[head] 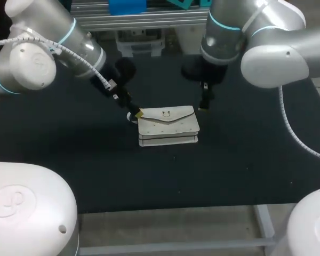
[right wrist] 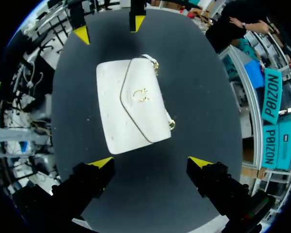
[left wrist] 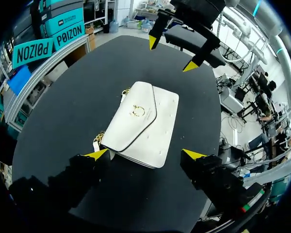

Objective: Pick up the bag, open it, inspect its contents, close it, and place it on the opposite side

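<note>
Two spread-fingered grippers bracket the closed white leather flap handbag (head: 168, 125) lying flat mid black table (head: 69, 144), left gripper (head: 133, 114) at its 9 o'clock end, right gripper (head: 204, 104) near 2 o'clock, both drawing back from it.

- You have one white flap bag (head: 168, 126), lying near the middle of the table.
- You can count one gold clasp (left wrist: 138, 110) on its flap.
- You have two arms: the left arm (head: 48, 37) and the right arm (head: 266, 42).
- You have two grippers, the left gripper (head: 133, 114) and the right gripper (head: 204, 104), with four yellow fingertips (left wrist: 98, 154) in all.
- You have one black table (head: 245, 170).
</note>
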Robot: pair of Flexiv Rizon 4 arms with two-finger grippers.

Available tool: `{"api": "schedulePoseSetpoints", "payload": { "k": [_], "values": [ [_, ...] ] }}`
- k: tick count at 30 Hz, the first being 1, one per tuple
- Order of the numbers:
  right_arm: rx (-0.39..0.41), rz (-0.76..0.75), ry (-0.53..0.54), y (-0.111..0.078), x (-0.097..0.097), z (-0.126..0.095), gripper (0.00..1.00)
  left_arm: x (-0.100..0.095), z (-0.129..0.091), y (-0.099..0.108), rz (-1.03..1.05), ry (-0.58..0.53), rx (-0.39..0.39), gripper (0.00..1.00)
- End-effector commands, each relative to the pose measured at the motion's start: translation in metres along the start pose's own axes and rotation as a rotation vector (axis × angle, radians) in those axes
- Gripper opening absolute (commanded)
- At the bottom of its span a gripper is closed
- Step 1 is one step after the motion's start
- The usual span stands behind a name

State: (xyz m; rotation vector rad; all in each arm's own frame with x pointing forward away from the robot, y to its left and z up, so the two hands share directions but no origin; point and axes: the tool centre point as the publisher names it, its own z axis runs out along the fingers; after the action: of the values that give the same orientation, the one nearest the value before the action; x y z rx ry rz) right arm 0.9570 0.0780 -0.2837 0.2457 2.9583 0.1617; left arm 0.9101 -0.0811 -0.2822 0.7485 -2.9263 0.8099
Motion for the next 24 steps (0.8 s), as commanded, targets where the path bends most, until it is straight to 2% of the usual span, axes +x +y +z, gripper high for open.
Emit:
{"api": "schedulePoseSetpoints", "payload": {
  "k": [1,3,6,12,16,18,19,24],
  "values": [
    [0.014,0.194,0.218,0.004,-0.020,-0.001,1.00,-0.001,0.007,-0.008,-0.403,-0.105,-0.048,1.00],
    [-0.008,0.261,0.277,0.004,-0.023,-0.002,1.00,-0.006,0.007,-0.007,-0.474,-0.140,-0.051,1.00],
    [-0.027,0.324,0.336,0.004,-0.024,-0.003,1.00,-0.012,0.006,-0.004,-0.592,-0.133,-0.061,1.00],
    [0.008,0.461,0.409,0.006,-0.024,-0.004,1.00,-0.016,0.007,0.004,-0.758,-0.128,-0.078,1.00],
    [-0.036,0.565,0.420,0.006,-0.022,-0.005,1.00,-0.017,0.007,0.012,-0.840,-0.107,-0.059,1.00],
    [-0.108,0.639,0.436,0.003,-0.021,-0.007,1.00,-0.019,0.008,0.016,-0.878,-0.078,-0.053,1.00],
    [-0.130,0.662,0.415,0.001,-0.017,-0.009,1.00,-0.018,0.008,0.019,-0.858,-0.149,-0.055,1.00],
    [-0.130,0.662,0.415,0.001,-0.017,-0.009,1.00,-0.018,0.008,0.019,-0.858,-0.149,-0.055,1.00]
  ]
}}
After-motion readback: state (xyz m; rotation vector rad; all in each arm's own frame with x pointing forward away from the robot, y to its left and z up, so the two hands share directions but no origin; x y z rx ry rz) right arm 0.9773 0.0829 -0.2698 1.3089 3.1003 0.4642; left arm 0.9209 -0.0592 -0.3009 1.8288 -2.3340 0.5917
